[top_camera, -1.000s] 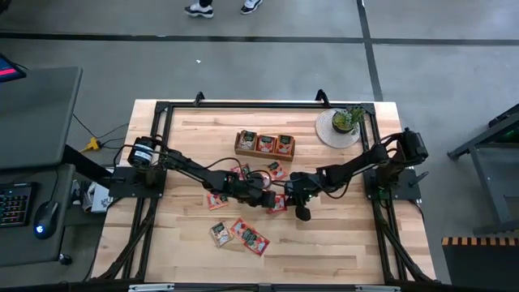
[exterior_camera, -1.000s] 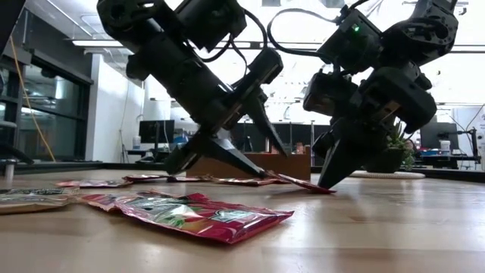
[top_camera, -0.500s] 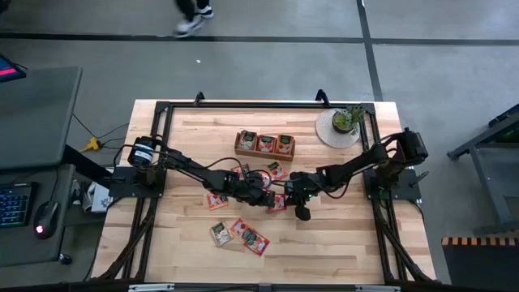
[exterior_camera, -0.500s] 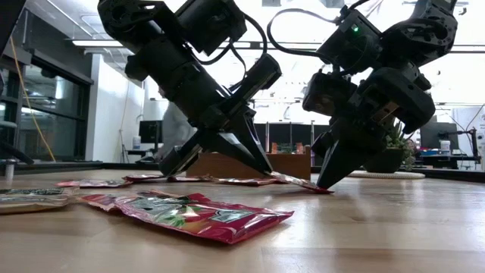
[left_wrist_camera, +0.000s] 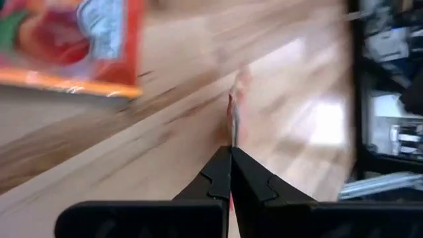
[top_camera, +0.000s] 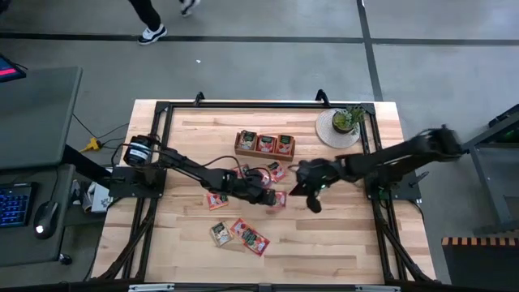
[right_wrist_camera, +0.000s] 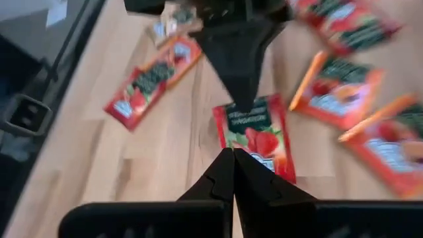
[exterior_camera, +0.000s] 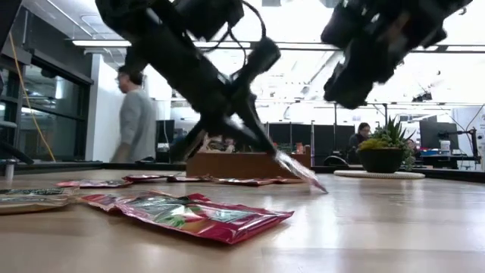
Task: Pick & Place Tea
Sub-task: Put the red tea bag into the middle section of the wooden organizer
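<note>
At the table's middle my left gripper (top_camera: pixel 272 197) is shut on one red tea sachet (exterior_camera: pixel 299 171), which shows edge-on in the left wrist view (left_wrist_camera: pixel 232 112). My right gripper (top_camera: pixel 313 203) is shut on nothing and hangs above and to the right of that sachet (right_wrist_camera: pixel 254 132); it shows blurred high up in the low view (exterior_camera: pixel 345 87). More red sachets lie flat on the table around them (top_camera: pixel 216 199) (top_camera: pixel 250 238) (top_camera: pixel 276 170). The wooden tray (top_camera: pixel 265 154) stands behind with sachets in it. My left gripper pinches the sachet's raised end (left_wrist_camera: pixel 232 129) between its two fingers (left_wrist_camera: pixel 215 178). The fingers slant down from the table's left. The sachet tilts down and away below the fingertips, and its lower end (exterior_camera: pixel 322 187) reaches down to the tabletop.
A potted plant (top_camera: pixel 347 120) stands on a round mat at the far right. A black frame (top_camera: pixel 243 104) runs round the table's edges. A person (exterior_camera: pixel 136 121) walks past behind the table. Bare wood lies at the near right.
My left gripper has shut on the sachet's raised end, staying in place. My right gripper, whose shut tips stood down on the sachet's other end, has risen clear and drawn back toward the table's right. The sachet stays tilted.
</note>
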You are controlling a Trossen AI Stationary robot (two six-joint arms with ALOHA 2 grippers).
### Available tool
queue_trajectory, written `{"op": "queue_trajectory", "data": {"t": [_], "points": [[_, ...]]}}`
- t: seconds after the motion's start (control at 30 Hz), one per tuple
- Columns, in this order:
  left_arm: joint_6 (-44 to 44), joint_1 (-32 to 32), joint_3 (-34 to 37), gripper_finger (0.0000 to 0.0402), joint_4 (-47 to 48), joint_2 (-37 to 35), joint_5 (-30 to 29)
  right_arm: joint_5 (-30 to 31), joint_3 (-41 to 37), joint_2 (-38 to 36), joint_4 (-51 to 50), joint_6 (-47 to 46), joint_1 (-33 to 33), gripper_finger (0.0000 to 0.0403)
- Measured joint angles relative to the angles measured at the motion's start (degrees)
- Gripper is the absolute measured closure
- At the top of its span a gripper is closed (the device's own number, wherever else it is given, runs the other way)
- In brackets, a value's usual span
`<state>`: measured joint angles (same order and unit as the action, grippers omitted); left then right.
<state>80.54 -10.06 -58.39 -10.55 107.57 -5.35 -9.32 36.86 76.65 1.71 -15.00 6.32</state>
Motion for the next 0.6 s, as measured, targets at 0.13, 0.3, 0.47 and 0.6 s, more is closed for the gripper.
{"op": "queue_trajectory", "data": {"t": [0.13, 0.3, 0.47, 0.6], "points": [[-3.8, 0.5, 0.0, 0.0401, 3.2, -4.8, -1.2, 2.0, 0.0, -11.6, -6.6, -1.8, -1.4, 0.0403], [-12.3, 2.9, 0.0, 0.0401, 14.4, -13.3, -2.7, 3.9, 0.0, -23.9, -12.1, -3.0, -4.2, 0.0403], [-26.2, 10.5, -5.0, 0.0401, 28.5, -19.5, -0.9, 2.8, 0.0, -28.7, -15.4, -3.0, -8.3, 0.0403], [-43.5, 19.1, -15.1, 0.0401, 42.0, -20.0, 4.3, 0.7, 0.0, -28.3, -15.8, -3.0, -11.5, 0.0403]]}}
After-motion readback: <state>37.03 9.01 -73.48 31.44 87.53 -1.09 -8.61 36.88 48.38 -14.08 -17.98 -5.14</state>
